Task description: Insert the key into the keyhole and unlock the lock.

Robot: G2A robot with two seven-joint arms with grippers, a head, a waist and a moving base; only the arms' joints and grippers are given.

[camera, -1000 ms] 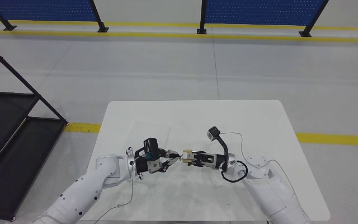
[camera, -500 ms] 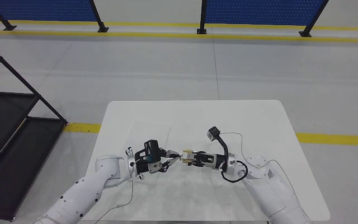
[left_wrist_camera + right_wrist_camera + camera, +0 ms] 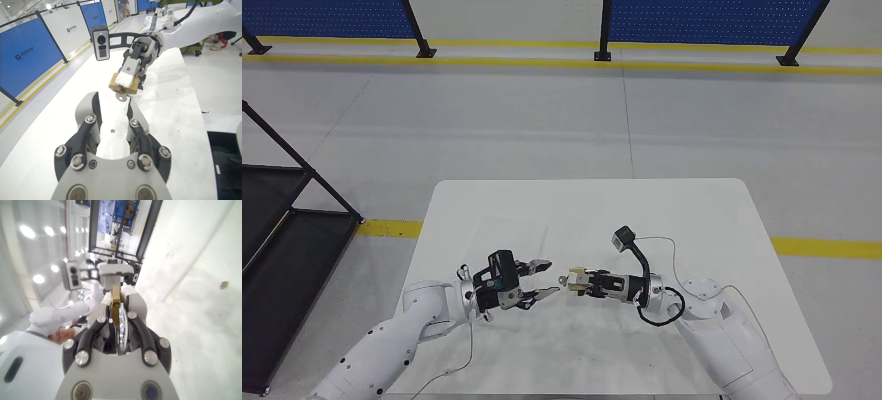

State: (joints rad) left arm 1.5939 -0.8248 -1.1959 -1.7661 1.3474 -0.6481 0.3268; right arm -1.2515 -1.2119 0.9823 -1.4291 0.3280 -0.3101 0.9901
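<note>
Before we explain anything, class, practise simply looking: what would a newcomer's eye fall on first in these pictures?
First comes the brass padlock, clamped in the right gripper over the white table, with a silver key sticking out of it. Just short of that key, the left gripper gapes open, holding nothing.

key [image 3: 121, 97] blade hidden inside lock [image 3: 112, 84], lock partly behind right gripper [image 3: 132, 85]
</note>
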